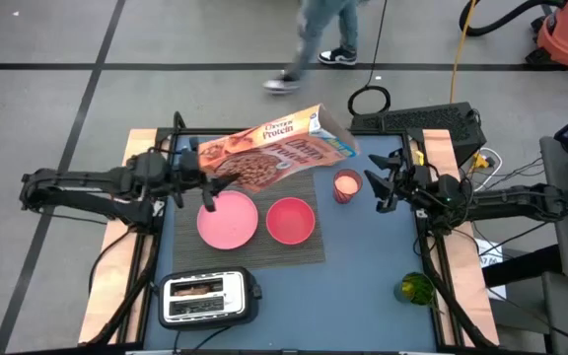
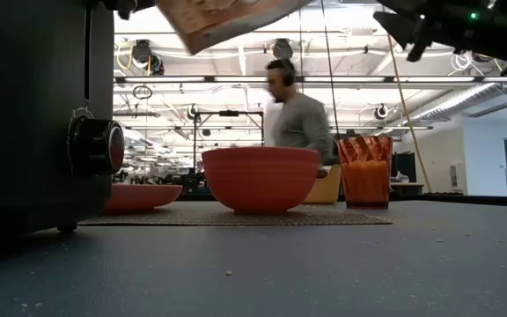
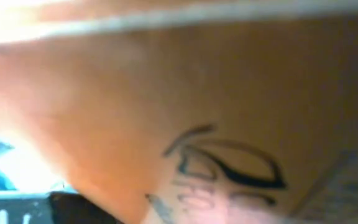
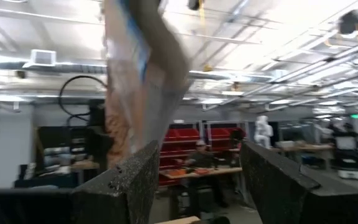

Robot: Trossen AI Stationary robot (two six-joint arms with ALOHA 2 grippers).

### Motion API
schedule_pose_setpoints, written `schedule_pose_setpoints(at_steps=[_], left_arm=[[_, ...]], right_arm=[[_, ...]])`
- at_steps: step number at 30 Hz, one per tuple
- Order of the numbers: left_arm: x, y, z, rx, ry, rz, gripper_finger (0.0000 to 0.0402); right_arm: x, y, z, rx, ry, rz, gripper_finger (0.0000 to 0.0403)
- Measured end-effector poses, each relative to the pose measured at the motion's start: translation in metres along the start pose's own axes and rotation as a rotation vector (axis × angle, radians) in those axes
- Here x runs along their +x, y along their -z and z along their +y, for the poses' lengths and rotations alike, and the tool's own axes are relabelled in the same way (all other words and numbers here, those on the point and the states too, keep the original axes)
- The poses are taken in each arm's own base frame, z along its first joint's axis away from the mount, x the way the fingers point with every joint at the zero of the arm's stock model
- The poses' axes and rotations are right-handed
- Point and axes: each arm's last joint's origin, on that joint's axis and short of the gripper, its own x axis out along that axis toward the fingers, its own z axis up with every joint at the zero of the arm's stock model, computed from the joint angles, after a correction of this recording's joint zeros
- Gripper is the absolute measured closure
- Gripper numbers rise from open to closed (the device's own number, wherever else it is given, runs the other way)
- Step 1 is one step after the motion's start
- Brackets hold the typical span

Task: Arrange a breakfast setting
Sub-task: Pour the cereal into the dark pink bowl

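The left gripper point(image 1: 197, 170) is raised above the table, closed on one end of a cereal box point(image 1: 274, 148). The box is orange-brown with a picture of chocolate cereal, and it stretches away from that gripper at a tilt, crossing above the far edge of a grey woven placemat point(image 1: 309, 247). In the left wrist view the box's orange side fills nearly everything, so the fingers themselves are hidden there.

Just below and beside the left gripper, a flat pink plate point(image 1: 228, 219) lies on the placemat. Next to the plate, farther from that gripper, a pink bowl point(image 1: 290, 219) stands on the same mat; plate and bowl sit close together without touching.

The right gripper point(image 1: 381, 182) hovers at the other side of the table, near the far end of the box. Its two dark fingers point(image 4: 135, 180) stand apart with clear space between them, and they hold nothing. Just beside this gripper, between it and the bowl, a reddish tumbler point(image 1: 346, 185) stands on the dark table point(image 1: 373, 286), off the mat.

Nearer the front edge, a black-and-silver toaster point(image 1: 208, 298) sits with a brown toast slice point(image 1: 193, 290) in one slot. A green object point(image 1: 414, 289) lies at the table's right front corner. A person point(image 1: 316, 44) walks on the floor beyond the table.
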Motion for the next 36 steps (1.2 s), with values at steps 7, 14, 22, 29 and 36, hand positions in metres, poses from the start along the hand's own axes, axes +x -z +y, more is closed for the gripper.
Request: schedule_pose_setpoints(at_steps=[7,14,22,29,36], left_arm=[[-0.027,0.012,0.007,-0.038,0.011,0.163,0.0158],[-0.041,0.021,0.009,-0.073,0.074,0.276,0.0158],[-0.052,0.032,0.010,-0.100,0.121,0.408,0.0158],[-0.065,0.037,0.013,-0.144,0.114,0.463,0.0158],[-0.070,0.043,0.012,-0.225,0.158,0.554,0.0158]], right_arm=[[-0.005,0.003,-0.001,0.022,0.003,0.004,0.0188],[-0.005,0.003,-0.001,0.030,0.003,0.003,0.0188],[-0.005,0.003,-0.001,0.030,0.003,0.003,0.0188],[-0.005,0.003,-0.001,0.029,0.003,0.004,0.0188],[-0.005,0.004,-0.001,0.024,0.003,0.019,0.0188]])
